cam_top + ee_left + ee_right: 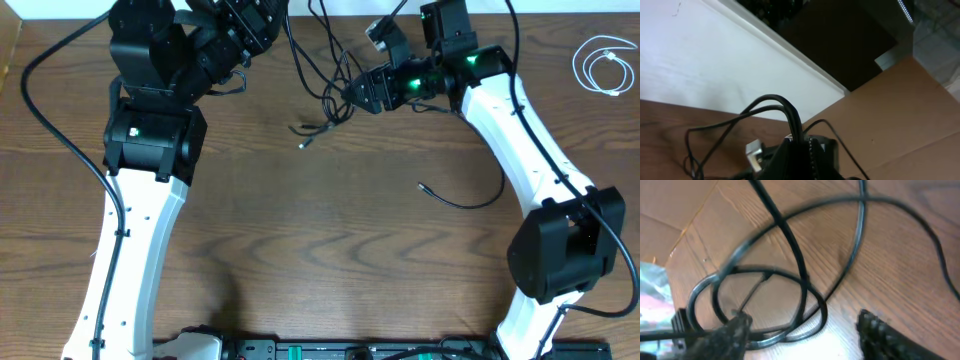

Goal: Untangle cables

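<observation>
Left gripper (799, 146) clenched on black cables (318, 95) near far edge of table (330, 230); right gripper (805, 332) jaws apart around loops; white cable (603, 66) coiled, far-right corner.

Even overhead light; dim, blurred wrist close-ups

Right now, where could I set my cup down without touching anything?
Widest bare wood: the table's middle, between the left arm and right arm, below the black cable tangle. A loose black cable edges it at right. Crowded: the far edge around the tangle; the white cable fills the far-right corner.
</observation>
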You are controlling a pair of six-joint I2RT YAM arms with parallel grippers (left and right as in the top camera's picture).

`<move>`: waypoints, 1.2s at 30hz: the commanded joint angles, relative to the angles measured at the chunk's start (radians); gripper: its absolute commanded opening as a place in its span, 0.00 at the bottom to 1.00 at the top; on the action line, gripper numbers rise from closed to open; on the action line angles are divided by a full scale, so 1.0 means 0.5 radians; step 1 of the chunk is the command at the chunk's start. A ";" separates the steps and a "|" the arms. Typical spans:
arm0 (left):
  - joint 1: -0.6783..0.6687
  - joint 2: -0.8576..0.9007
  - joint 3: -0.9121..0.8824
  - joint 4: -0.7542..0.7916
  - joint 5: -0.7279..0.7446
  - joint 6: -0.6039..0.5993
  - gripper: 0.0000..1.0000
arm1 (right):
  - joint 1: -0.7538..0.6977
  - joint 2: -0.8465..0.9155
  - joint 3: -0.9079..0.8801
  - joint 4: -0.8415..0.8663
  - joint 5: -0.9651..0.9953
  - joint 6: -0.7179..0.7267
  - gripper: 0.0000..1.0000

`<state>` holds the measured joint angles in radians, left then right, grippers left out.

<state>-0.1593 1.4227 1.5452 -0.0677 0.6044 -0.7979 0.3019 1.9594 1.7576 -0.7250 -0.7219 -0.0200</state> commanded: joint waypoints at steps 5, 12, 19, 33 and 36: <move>0.002 -0.035 0.011 0.082 0.087 -0.099 0.08 | 0.027 0.156 0.027 0.108 0.047 0.243 0.54; 0.002 -0.037 0.011 0.085 0.086 -0.106 0.08 | 0.066 0.218 0.027 0.320 -0.104 0.347 0.50; 0.002 -0.036 0.011 0.070 0.078 -0.058 0.08 | 0.016 0.218 0.027 0.426 -0.394 0.407 0.50; 0.002 -0.037 0.011 0.158 0.079 -0.123 0.08 | 0.129 0.311 0.026 0.346 -0.055 0.482 0.45; 0.018 -0.039 0.011 0.233 0.079 -0.123 0.07 | 0.150 0.350 0.026 0.271 0.377 0.633 0.28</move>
<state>-0.1589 1.4227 1.5452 0.0177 0.6304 -0.8494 0.3618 2.0895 1.7596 -0.5655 -0.7609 0.2192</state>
